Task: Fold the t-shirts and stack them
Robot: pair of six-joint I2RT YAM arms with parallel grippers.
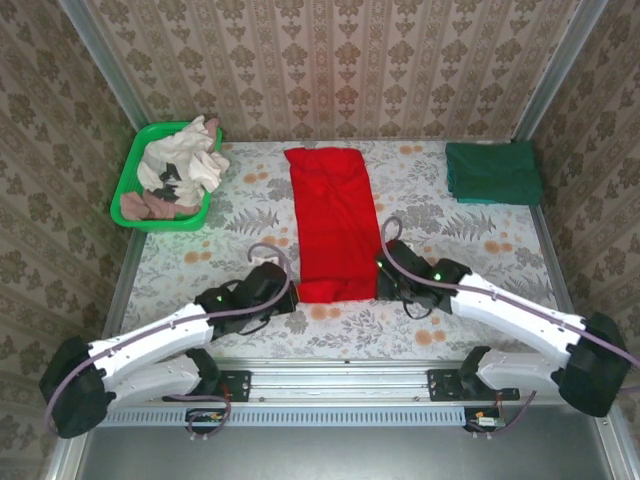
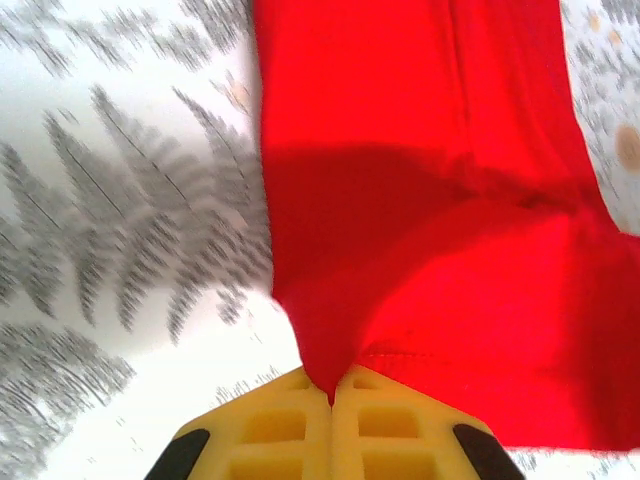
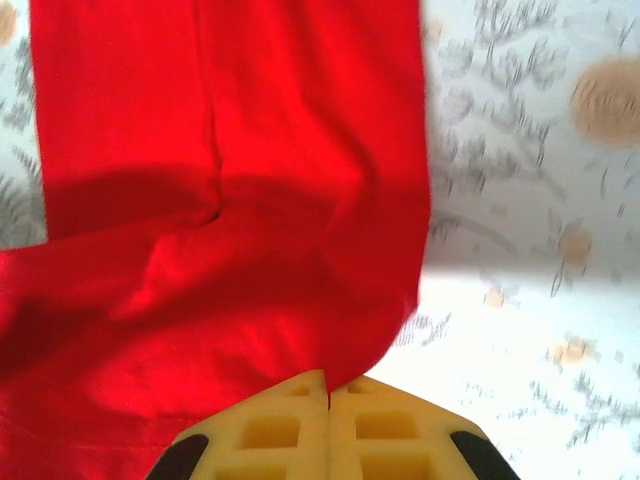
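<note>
1. Yellow left fingers (image 2: 280, 425) and right fingers (image 3: 275, 430) each pinch a near corner of the red cloth t-shirt (image 1: 330, 215), probably to fold it forward.
2. Folded dark green t-shirt (image 1: 492, 172) waits far-right on the table (image 1: 240, 228).

The red t-shirt (image 1: 330, 225) was smooth, matt cloth, softly creased, as was the dark green t-shirt (image 1: 493, 172). The left gripper (image 2: 331, 390) and right gripper (image 3: 328, 385) were matt yellow plastic; the green basket (image 1: 160, 223) looked glossy plastic.
</note>
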